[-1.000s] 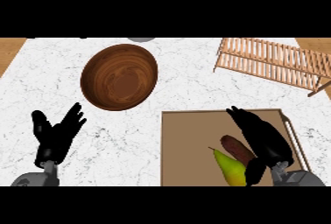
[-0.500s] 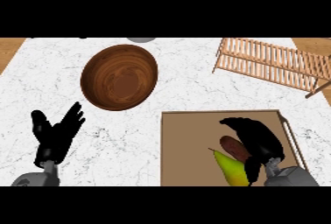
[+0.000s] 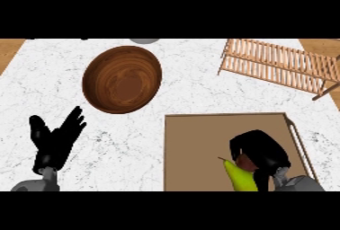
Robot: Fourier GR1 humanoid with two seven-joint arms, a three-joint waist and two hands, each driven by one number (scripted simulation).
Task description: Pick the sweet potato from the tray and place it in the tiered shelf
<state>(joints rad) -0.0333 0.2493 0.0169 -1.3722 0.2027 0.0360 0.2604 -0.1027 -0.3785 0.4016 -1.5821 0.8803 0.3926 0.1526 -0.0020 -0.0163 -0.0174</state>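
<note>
On the brown tray (image 3: 199,148) at the lower right, my right hand (image 3: 261,148) is curled over the reddish-brown sweet potato (image 3: 246,162), which shows only as a small patch under the fingers. A yellow-green pear (image 3: 239,177) lies against it on the tray's near side. The slatted wooden tiered shelf (image 3: 279,65) stands at the back right, well beyond the tray. My left hand (image 3: 56,139) rests open at the lower left, fingers up, with nothing in it.
A large wooden bowl (image 3: 123,79) sits on the marble counter at the back centre-left. A grey round object (image 3: 144,40) peeks in at the top edge behind the bowl. Bare counter lies between the tray and the shelf.
My right hand has drawn back toward the tray's near side and its fingers have curled down around the sweet potato. The left hand has stayed still.
</note>
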